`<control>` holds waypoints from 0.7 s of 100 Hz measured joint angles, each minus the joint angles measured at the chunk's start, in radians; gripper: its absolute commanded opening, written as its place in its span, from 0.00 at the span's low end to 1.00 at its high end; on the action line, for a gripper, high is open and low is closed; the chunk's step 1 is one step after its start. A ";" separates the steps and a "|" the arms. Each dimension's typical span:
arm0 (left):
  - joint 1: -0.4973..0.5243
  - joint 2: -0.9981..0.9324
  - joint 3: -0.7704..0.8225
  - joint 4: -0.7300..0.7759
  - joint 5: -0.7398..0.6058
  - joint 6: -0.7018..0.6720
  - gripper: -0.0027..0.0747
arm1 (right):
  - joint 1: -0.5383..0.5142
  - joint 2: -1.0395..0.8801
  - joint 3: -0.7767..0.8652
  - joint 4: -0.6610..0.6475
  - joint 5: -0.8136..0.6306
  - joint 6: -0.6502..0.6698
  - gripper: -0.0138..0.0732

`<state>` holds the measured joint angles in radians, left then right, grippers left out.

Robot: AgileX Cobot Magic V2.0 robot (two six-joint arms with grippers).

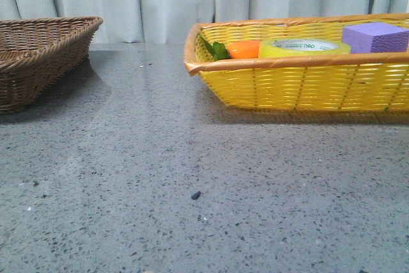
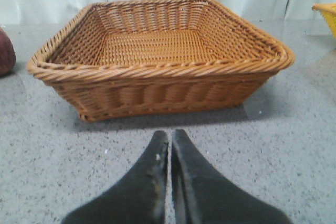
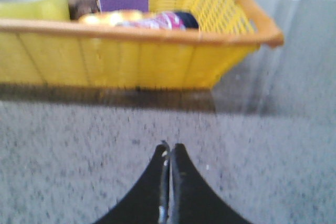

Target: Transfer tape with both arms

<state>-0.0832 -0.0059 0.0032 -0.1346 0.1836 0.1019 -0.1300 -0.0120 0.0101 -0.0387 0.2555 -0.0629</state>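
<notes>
While both grippers rest pressed together over bare worktop, the left gripper faces the brown wicker basket at the far left edge, which holds nothing visible. Near the far right corner, the yellow basket holds the tape, lying flat between an orange carrot toy and a purple block. The right gripper faces this basket.

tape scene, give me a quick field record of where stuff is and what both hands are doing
tape: lying flat in yellow basket, between carrot toy and purple block
brown basket: nothing in it, at table's left
left hand: shut, holding nothing, low over table facing brown basket
right hand: shut, holding nothing, outside yellow basket
task progress: tape not yet picked up
</notes>
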 measured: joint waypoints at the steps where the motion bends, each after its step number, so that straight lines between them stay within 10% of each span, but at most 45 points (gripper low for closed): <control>1: 0.000 0.000 0.000 0.000 -0.005 0.000 0.01 | 0.000 0.000 0.000 0.000 -0.005 0.000 0.08; 70: 0.000 0.000 -0.016 -0.075 -0.033 0.000 0.01 | 0.004 0.000 -0.018 0.139 -0.136 0.000 0.08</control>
<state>-0.0832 -0.0059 -0.0123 -0.2101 0.1503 0.1019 -0.1258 -0.0120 -0.0079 0.1007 0.1191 -0.0629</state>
